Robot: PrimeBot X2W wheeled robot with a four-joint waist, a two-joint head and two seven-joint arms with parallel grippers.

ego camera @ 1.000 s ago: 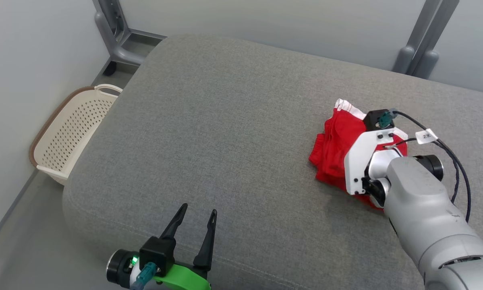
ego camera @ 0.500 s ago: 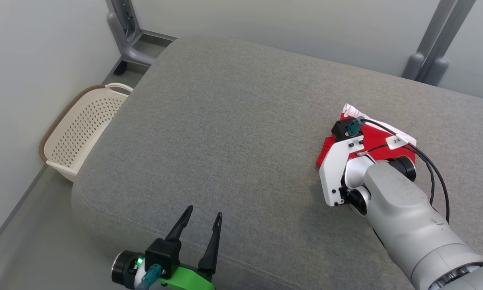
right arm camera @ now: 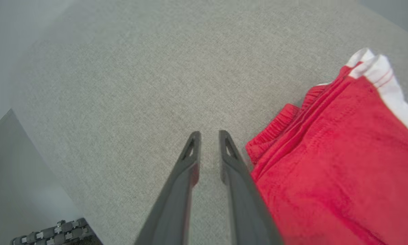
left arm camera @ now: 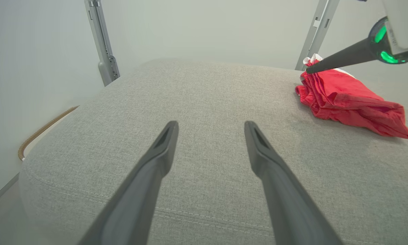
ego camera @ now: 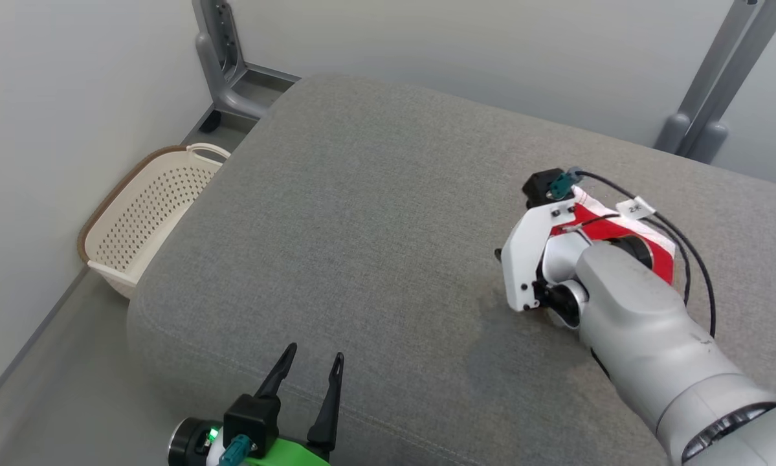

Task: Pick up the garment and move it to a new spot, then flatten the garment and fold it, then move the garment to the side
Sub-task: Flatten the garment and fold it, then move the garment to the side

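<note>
The garment (ego camera: 627, 228), red shorts with white trim, lies folded in a bundle on the right of the grey cushion (ego camera: 375, 226). My right wrist covers most of it in the head view. In the right wrist view my right gripper (right arm camera: 207, 134) stands just left of the garment (right arm camera: 333, 153), beside its elastic waistband, its jaws a narrow gap apart with nothing between them. The left wrist view shows the garment (left arm camera: 346, 102) with one right finger (left arm camera: 343, 56) above its far end. My left gripper (ego camera: 314, 353) hovers open and empty at the cushion's near edge (left arm camera: 211, 125).
A cream perforated basket (ego camera: 148, 207) stands on the floor left of the cushion, against the wall. Grey metal stand legs rise behind the cushion at the back left (ego camera: 222, 58) and back right (ego camera: 718, 84). A black cable (ego camera: 692, 259) loops from my right wrist.
The head camera has shifted, so the whole scene sits differently. My right wrist has moved from over the garment's right part to its left edge. The left gripper has stayed open.
</note>
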